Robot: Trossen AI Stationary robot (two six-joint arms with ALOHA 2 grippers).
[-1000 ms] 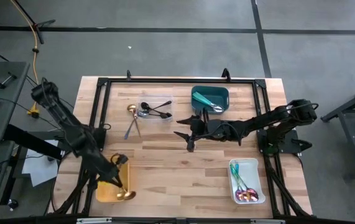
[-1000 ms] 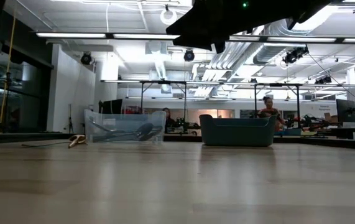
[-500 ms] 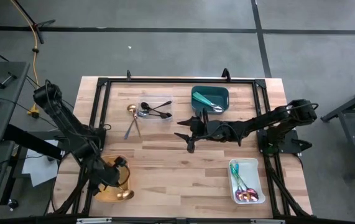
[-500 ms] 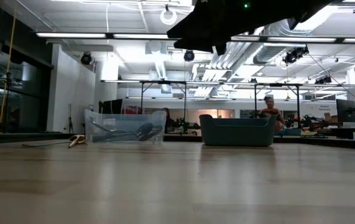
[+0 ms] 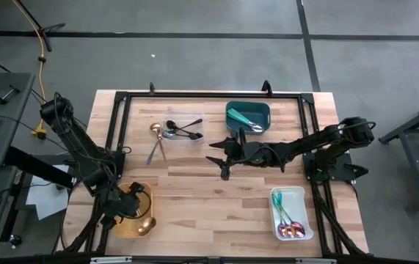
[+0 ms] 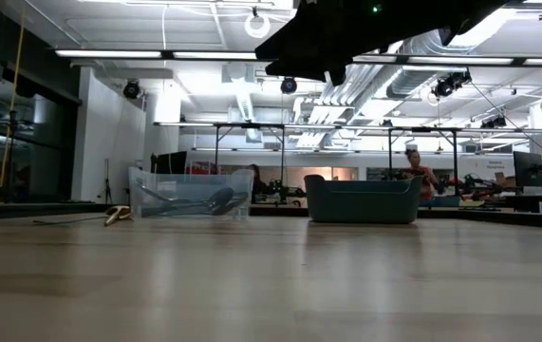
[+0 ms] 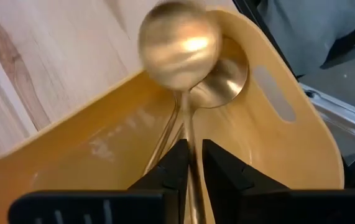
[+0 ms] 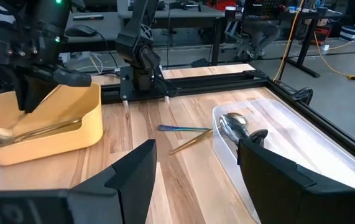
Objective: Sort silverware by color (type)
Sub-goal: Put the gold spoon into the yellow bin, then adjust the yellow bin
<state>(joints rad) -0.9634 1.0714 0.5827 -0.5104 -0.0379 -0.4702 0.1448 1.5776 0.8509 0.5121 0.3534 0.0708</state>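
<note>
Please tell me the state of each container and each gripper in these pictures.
Yellow plastic bin: holds gold spoons.
Clear plastic container: holds dark spoons.
Teal plastic bin: holds teal-handled utensils.
White tray: holds iridescent pink-purple spoons.
Left gripper: over the yellow bin, jaws narrow around a gold spoon.
Right gripper: open, mid-table.

Left tool [image 7: 189,163] now deeper over yellow bin [image 5: 123,225], slightly looser on gold spoon [image 7: 180,43].

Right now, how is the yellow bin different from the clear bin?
The yellow bin sits at the table's near left corner; the clear bin sits at the far side. The yellow bin holds gold spoons, the clear bin dark and silvery ones. The left claw hangs over the yellow bin; no claw is over the clear one. Both hold spoons.
</note>
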